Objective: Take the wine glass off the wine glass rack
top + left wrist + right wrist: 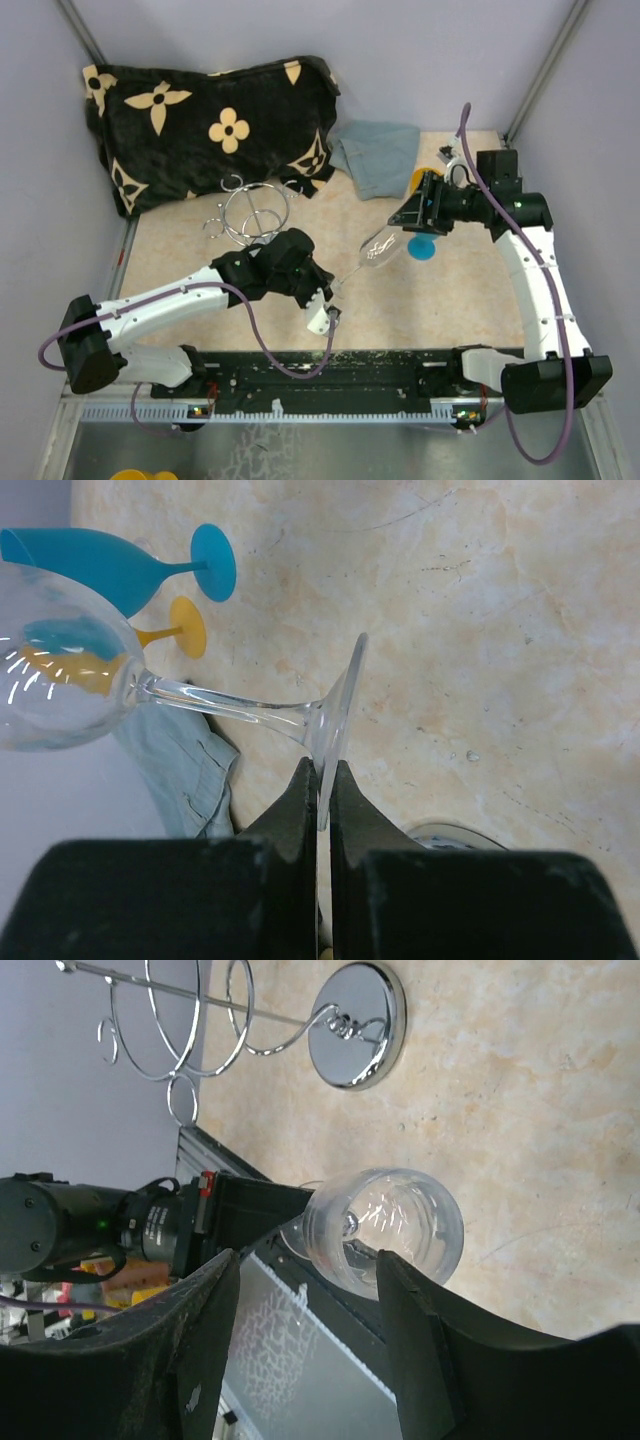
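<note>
**Item 1, left gripper** [322, 776]: black jaws clenched on the foot of the wine glass [226, 704], pinching the thin disc edge-on at its rim.

**Item 2, wine glass:** clear and stemmed, carried almost on its side above the table [450, 300], with the bowl pointing towards the right arm. It is off the wine glass rack [254, 210], which stands apart towards the far left. No glass hangs on its loops.

**Item 3, right gripper** [305, 1260]: jaws released and spread, the bowl still ahead of the fingertips. Whether either finger touches the glass cannot be told.

**Handling, as judged:** light, rigid, thin-walled, smooth and slippery. The stem and foot rim are likely the weakest parts. A pinch on the foot alone leaves a long lever, so the glass may swivel in the grip.

**Best hold:** gently around the bowl or low on the stem, with a modest squeeze and no knocks against the chrome wire.
</note>
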